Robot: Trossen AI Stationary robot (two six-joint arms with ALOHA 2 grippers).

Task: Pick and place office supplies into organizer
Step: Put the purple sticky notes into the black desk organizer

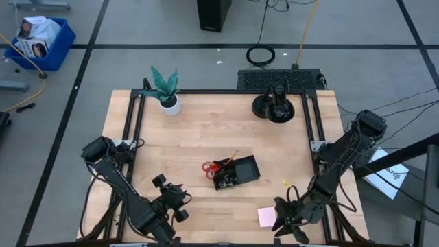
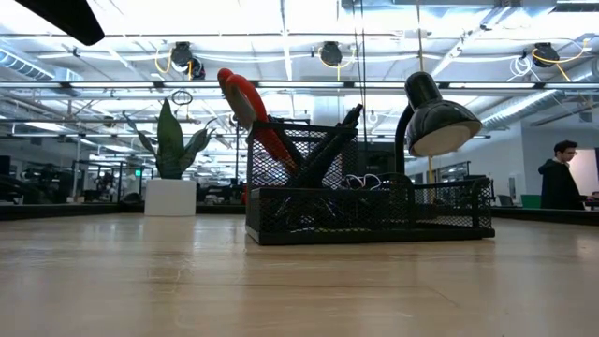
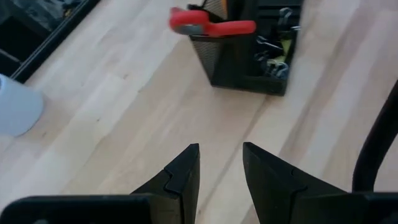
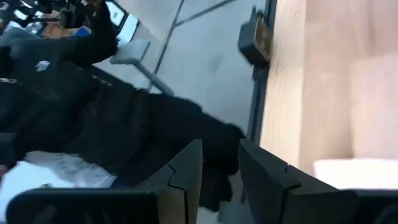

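Plant (image 1: 165,88) and lamp (image 1: 274,106) stand behind the organizer (image 1: 236,171); pink pad (image 1: 267,217) beside right end effector (image 1: 288,221), both end effectors slightly spread, empty.

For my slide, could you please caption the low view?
Mesh organizer on the table, red scissors and pens sticking up, plant and lamp behind.

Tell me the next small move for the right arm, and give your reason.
Probably swing the right tool back over the pink sticky-note pad and lower onto it. The pad lies on the table outside the organizer, right beside that tool, whose fingers stand slightly apart holding nothing and point past the table's edge.
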